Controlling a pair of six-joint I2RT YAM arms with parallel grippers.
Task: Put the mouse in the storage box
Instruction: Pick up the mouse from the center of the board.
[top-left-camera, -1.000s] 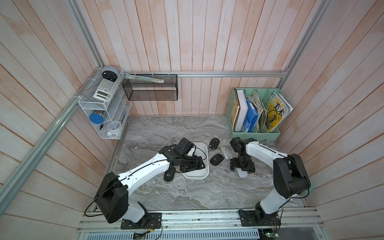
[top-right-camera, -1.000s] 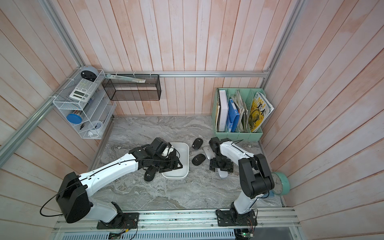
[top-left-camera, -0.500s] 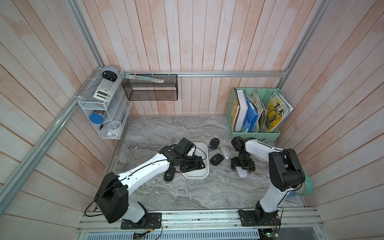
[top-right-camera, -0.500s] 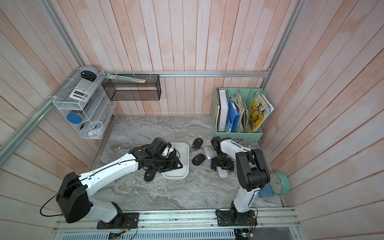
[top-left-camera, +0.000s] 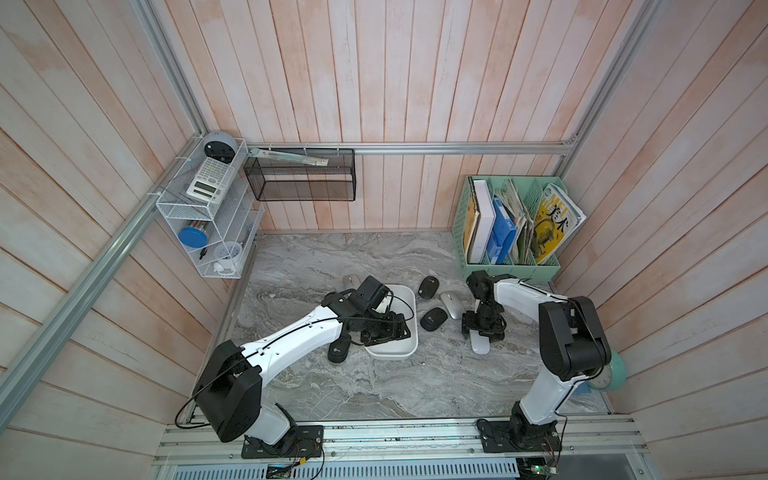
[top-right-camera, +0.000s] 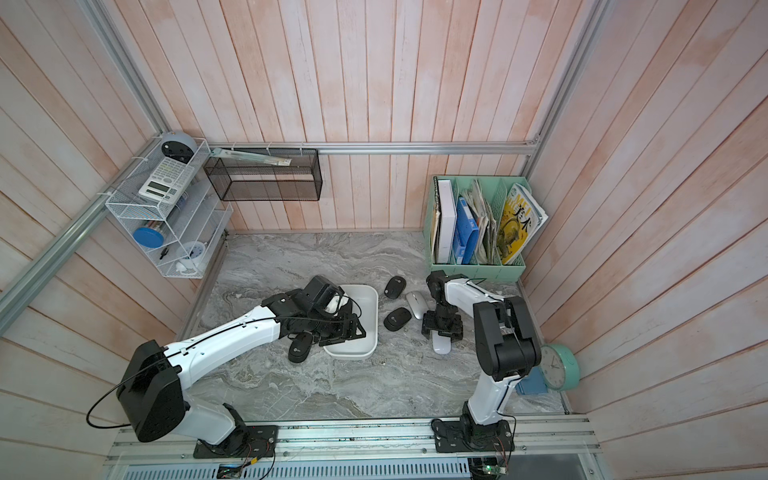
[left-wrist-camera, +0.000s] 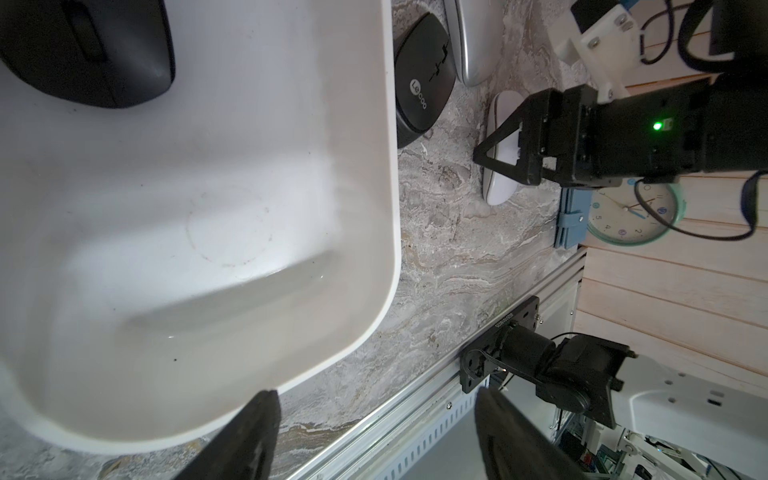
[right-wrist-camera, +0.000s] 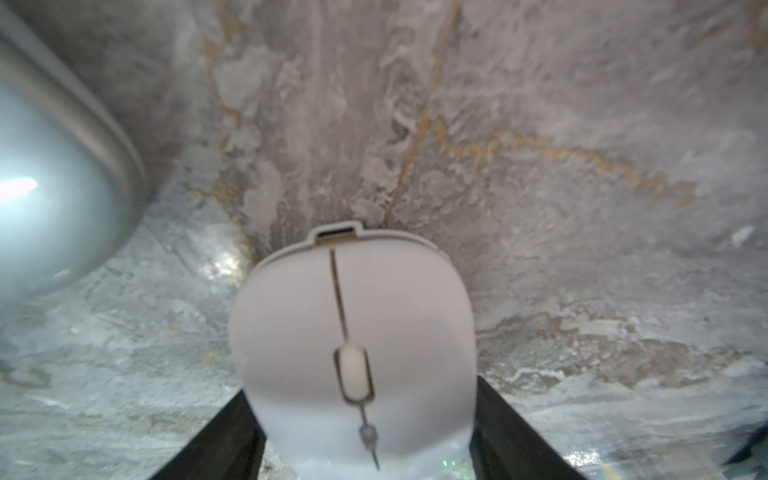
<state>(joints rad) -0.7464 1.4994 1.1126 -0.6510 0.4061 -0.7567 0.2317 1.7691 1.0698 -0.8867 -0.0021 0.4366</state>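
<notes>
The storage box (top-left-camera: 392, 354) is a shallow white tub mid-table; one black mouse (left-wrist-camera: 91, 54) lies inside it, seen in the left wrist view. My left gripper (top-left-camera: 384, 330) (left-wrist-camera: 376, 397) hovers over the box, open and empty. To the right, a white mouse (top-left-camera: 480, 345) (right-wrist-camera: 353, 324) lies flat on the marble. My right gripper (top-left-camera: 483, 328) (right-wrist-camera: 361, 395) points down over it, with both fingers closing in on its sides. In the left wrist view the white mouse (left-wrist-camera: 500, 183) is still resting on the table.
A silver mouse (top-left-camera: 452, 303) and two black mice (top-left-camera: 429, 286) (top-left-camera: 433, 319) lie between box and right gripper; another black mouse (top-left-camera: 338, 350) sits left of the box. A mint-green file holder (top-left-camera: 511, 266) stands back right, a green clock (top-right-camera: 557, 365) front right, and a black mesh basket (top-left-camera: 299, 178) hangs on the wall.
The right gripper's fingers have begun closing in from wide apart toward the white mouse's sides, and the right arm's elbow has swung inward. The left arm has not moved.
</notes>
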